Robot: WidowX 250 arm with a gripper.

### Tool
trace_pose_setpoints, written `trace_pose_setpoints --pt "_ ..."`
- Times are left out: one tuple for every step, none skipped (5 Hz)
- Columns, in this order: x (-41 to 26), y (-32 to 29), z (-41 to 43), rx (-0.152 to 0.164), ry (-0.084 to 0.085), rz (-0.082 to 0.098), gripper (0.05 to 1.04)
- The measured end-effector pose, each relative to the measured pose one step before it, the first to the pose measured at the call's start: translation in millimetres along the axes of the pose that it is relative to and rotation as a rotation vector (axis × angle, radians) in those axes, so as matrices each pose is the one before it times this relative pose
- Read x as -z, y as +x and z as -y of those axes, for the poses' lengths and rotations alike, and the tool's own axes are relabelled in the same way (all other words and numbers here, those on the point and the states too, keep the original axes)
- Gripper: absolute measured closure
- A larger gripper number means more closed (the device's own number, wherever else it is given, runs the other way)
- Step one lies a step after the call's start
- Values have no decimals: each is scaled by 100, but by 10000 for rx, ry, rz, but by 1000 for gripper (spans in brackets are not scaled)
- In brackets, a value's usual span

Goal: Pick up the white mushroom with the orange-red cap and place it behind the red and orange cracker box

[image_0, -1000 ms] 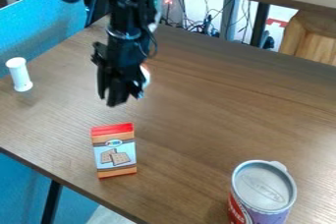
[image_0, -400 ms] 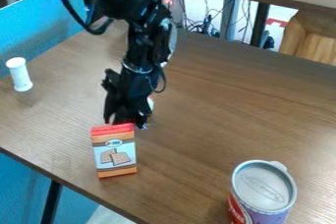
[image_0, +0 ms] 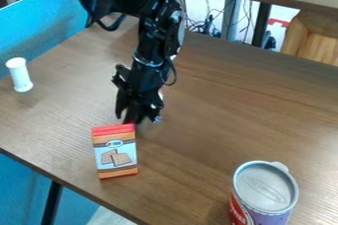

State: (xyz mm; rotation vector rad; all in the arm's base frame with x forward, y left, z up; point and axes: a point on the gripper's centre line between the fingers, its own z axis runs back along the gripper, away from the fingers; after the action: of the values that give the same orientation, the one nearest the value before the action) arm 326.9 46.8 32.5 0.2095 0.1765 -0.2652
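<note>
The tool [image_0: 139, 119] hangs just behind the cracker box [image_0: 115, 153], which stands steady on its flat bottom; I can't tell if the tool is open.

Between the cracker box [image_0: 115, 152] and the lidded can [image_0: 265, 194] a broad stretch of table [image_0: 191, 155] lies open; the box blocks the way toward the near edge from the gripper [image_0: 140, 120]. Left of the box, the table is open up to the white cylinder [image_0: 20, 75].
</note>
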Motion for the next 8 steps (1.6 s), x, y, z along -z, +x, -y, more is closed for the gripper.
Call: trace_pose_setpoints --pt "-138 -168 -384 -473 -714 35 397" --pt "-2173 -542 -1326 -776 -1296 591 141" --pt "-1804 -280 -1315 -581 -862 229 78" --pt "-1328 -212 -1509 -398 -172 31 82" --pt "-2832 184 -3958 -533 1274 289 83" --pt "-630 468 -4222 -332 1436 -503 83" --pt "-242 226 -3532 -575 632 -381 83" --pt "1177 -987 -2516 -597 33 -806 83"
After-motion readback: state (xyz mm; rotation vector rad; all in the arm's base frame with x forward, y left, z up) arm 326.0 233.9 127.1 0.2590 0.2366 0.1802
